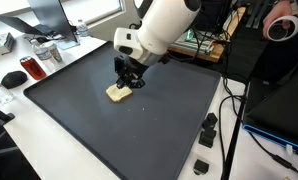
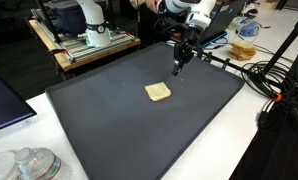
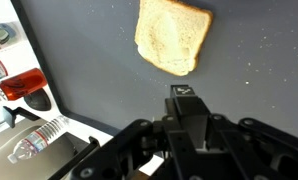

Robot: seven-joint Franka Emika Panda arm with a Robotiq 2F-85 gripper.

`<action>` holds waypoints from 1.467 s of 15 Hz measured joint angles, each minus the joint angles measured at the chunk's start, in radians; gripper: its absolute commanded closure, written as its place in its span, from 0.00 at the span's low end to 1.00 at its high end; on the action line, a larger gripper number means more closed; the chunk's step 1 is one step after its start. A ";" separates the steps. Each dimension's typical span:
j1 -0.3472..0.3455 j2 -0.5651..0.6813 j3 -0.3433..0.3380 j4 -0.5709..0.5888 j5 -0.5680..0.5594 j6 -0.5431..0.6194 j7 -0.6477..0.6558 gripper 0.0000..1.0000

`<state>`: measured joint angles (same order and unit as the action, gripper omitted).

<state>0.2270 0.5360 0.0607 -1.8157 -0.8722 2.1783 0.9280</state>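
A slice of toast (image 1: 118, 93) (image 2: 158, 92) lies flat on the large black mat (image 1: 139, 135) (image 2: 109, 120), as both exterior views show. My gripper (image 1: 129, 82) (image 2: 178, 66) hangs well above the mat beside the toast, apart from it. In the wrist view the toast (image 3: 172, 37) lies ahead of the gripper (image 3: 185, 93), with bare mat between them. The two fingers are slightly apart and nothing shows between them.
Past the mat's edge stand a red cup (image 3: 19, 85) (image 1: 31, 68), a plastic water bottle (image 3: 34, 142) and a black mouse (image 1: 11, 78). Cables (image 1: 229, 130) (image 2: 274, 80) and small black plugs (image 1: 208, 127) lie along another edge. A glass jar (image 2: 29, 163) sits near one corner.
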 measured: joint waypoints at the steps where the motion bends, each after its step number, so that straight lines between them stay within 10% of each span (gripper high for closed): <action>1: -0.006 0.003 -0.002 0.007 0.022 0.000 -0.018 0.95; 22: -0.141 -0.163 -0.067 -0.175 0.505 0.109 -0.577 0.95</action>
<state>0.0858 0.3729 -0.0065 -1.9905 -0.3676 2.2875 0.3511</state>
